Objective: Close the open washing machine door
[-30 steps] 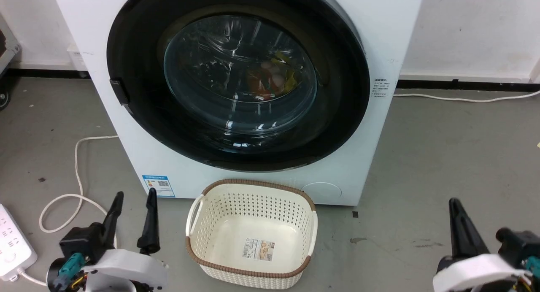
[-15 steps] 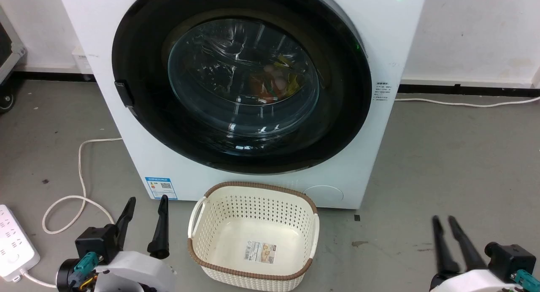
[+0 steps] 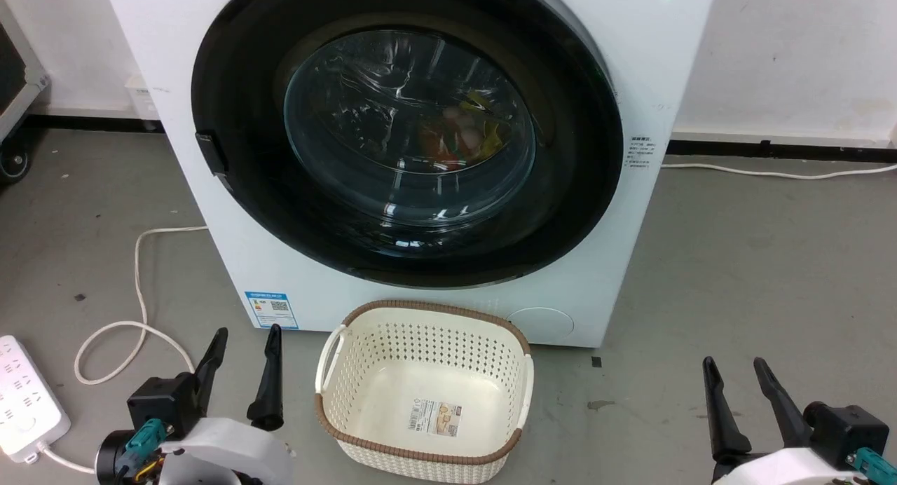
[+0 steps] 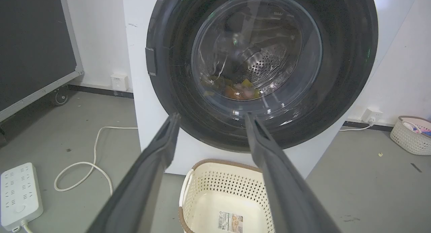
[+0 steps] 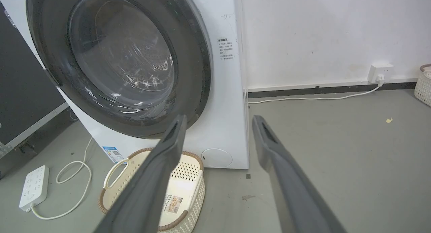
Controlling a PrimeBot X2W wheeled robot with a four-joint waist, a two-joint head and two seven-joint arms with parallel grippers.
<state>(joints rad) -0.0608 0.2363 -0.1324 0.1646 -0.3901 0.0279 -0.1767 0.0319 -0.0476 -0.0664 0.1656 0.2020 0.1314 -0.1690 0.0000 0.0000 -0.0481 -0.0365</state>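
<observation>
Large round washing machine door (image 3: 410,131), glossy black rim w/ bulging clear glass window, sits shut, flush on the front of the big white front-load washing machine (image 3: 266,275). Rim lies against the front panel in head view & both wrist views. Small black latch tab (image 3: 210,152) on the rim's left side. Thru the glass: perforated steel drum w/ orange & yellow items (image 3: 459,138) at the bottom. Blue label sticker (image 3: 272,310) low on machine front, left corner.

Left claw (image 3: 249,329) at lower left of head view: fingers apart, open, holding nothing, above the grey floor (image 3: 736,261), near the sticker corner but apart from the machine. Right claw (image 3: 734,362) at lower right: fingers spread too, empty, well apart from the machine's right side.

Cream perforated plastic basket w/ brown woven rim (image 3: 427,305) stands on the floor just in front of the machine, btwn the 2 claws, w/ a paper label on its bottom. White power strip (image 3: 28,397) & looped white cable (image 3: 140,282) lie on the floor to the left.
</observation>
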